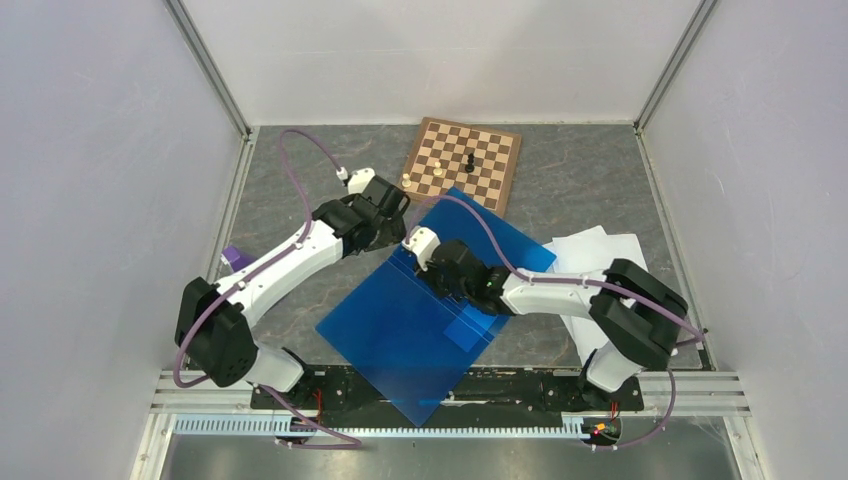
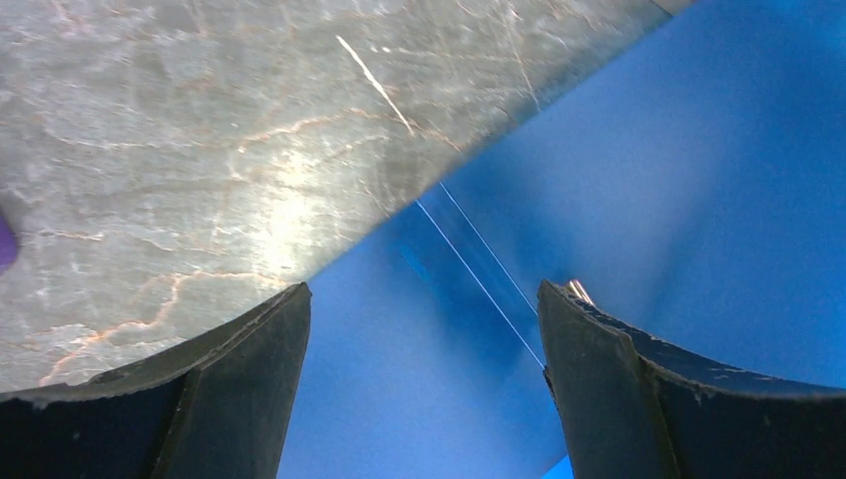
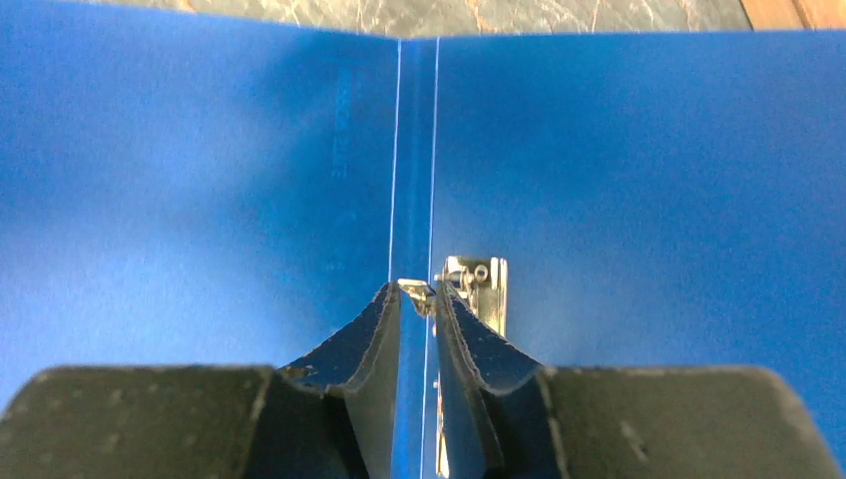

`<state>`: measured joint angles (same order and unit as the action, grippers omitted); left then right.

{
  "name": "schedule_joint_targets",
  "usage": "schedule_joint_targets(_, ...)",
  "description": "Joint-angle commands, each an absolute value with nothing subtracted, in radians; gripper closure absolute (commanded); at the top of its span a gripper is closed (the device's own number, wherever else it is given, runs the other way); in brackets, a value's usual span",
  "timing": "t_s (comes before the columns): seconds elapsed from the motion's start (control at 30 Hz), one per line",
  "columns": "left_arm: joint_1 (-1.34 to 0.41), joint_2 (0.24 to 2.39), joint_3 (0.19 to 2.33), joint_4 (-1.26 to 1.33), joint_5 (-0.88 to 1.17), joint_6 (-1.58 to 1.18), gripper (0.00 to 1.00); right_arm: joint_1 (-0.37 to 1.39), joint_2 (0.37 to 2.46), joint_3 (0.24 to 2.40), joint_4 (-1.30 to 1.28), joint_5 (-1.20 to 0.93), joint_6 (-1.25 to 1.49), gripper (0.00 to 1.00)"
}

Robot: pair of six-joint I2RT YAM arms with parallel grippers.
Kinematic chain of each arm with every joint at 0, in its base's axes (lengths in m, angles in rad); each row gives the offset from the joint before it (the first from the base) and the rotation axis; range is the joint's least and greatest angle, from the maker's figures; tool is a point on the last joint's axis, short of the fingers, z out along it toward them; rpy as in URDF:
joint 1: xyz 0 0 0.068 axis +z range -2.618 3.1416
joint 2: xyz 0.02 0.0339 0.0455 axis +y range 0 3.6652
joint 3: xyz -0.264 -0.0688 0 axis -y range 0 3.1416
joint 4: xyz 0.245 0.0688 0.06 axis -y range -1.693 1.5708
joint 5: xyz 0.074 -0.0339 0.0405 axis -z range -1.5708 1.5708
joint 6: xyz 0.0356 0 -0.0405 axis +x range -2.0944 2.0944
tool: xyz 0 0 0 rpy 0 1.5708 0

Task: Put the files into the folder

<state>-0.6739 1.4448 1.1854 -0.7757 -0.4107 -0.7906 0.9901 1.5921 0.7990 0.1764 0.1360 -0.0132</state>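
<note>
The blue folder [image 1: 400, 330] lies open and flat on the grey table, spine up the middle. My right gripper [image 1: 432, 272] is down on the spine. In the right wrist view its gripper [image 3: 419, 291] is nearly closed, pinching the small tab of the metal clip [image 3: 479, 289] on the blue inner face [image 3: 200, 180]. My left gripper [image 1: 398, 222] hovers over the folder's far left edge. In the left wrist view it [image 2: 424, 299] is wide open and empty above the blue sheet [image 2: 648, 180]. The files [image 1: 600, 265], white sheets, lie on the table right of the folder, partly under the right arm.
A wooden chessboard [image 1: 462, 160] with a few pieces lies at the back, touching the folder's far corner. A small purple object [image 1: 235, 258] sits by the left arm. White walls close the sides and back. The folder's near corner overhangs the base rail.
</note>
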Motion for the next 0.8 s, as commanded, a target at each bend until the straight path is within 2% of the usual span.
schedule_joint_targets(0.0,-0.680,1.392,1.181,-0.788,-0.402,-0.743,0.10,0.967,1.680,0.914,0.172,0.148,-0.037,0.79)
schedule_joint_targets(0.2,-0.676,1.360,1.174,-0.796,-0.420,-0.739,0.10,0.943,1.771,0.998,0.133,0.157,-0.011,0.78)
schedule_joint_targets(0.27,-0.676,1.352,1.172,-0.798,-0.417,-0.741,0.10,0.941,1.789,1.018,0.120,0.157,-0.007,0.75)
schedule_joint_targets(0.47,-0.676,1.329,1.165,-0.798,-0.401,-0.746,0.10,0.931,1.776,1.061,0.083,0.151,-0.008,0.52)
schedule_joint_targets(0.77,-0.678,1.312,1.124,-0.795,-0.358,-0.767,0.11,0.873,1.664,1.009,-0.087,0.151,-0.005,0.39)
